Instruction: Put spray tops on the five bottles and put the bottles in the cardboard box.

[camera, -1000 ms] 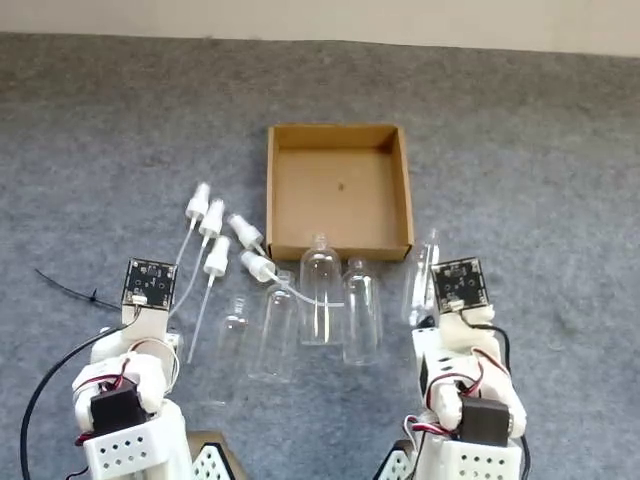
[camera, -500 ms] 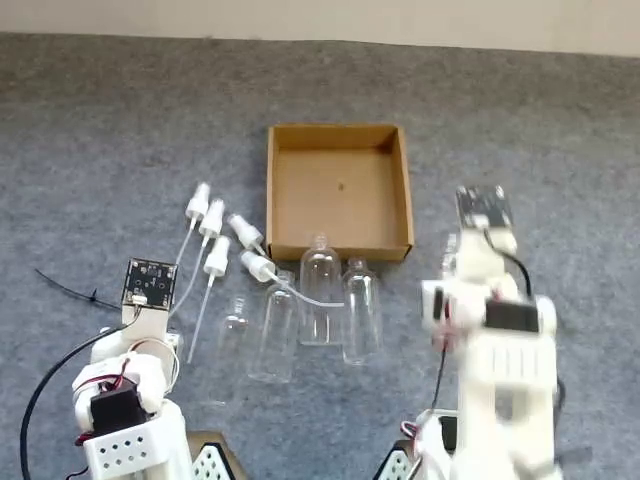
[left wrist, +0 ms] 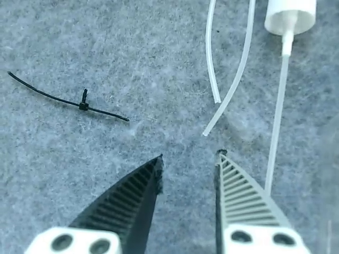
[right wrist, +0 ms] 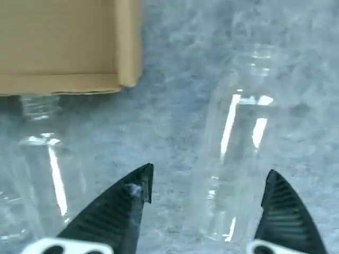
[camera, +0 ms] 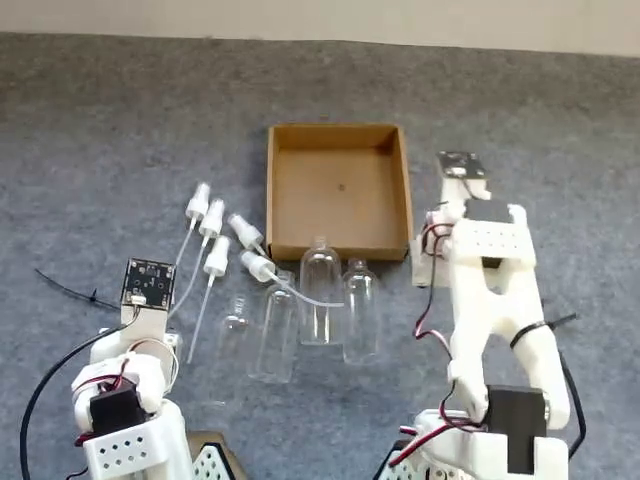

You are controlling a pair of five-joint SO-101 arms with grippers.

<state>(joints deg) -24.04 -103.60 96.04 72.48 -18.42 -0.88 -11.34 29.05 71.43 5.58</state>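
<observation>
The open cardboard box (camera: 340, 247) lies at the table's middle back. In front of it stand or lie three clear bottles (camera: 320, 290), with a smaller one (camera: 234, 335) to their left. Several white spray tops (camera: 216, 256) with long tubes lie left of the box. My right arm (camera: 485, 250) stretches out beside the box's right front corner. Its gripper (right wrist: 210, 174) is open, and a clear bottle (right wrist: 233, 153) lies between the jaws, untouched. My left gripper (left wrist: 189, 156) is open over bare carpet, close to the tube ends (left wrist: 233, 79) of a spray top (left wrist: 290, 13).
A black zip tie (left wrist: 82, 103) lies on the grey carpet left of my left gripper. The box corner (right wrist: 124, 47) and another bottle (right wrist: 42, 153) sit close beside the right gripper. Open carpet lies right of the right arm and behind the box.
My right arm has risen from its folded place at the front right and stretched forward over the lone bottle beside the box. The left arm has kept still.
</observation>
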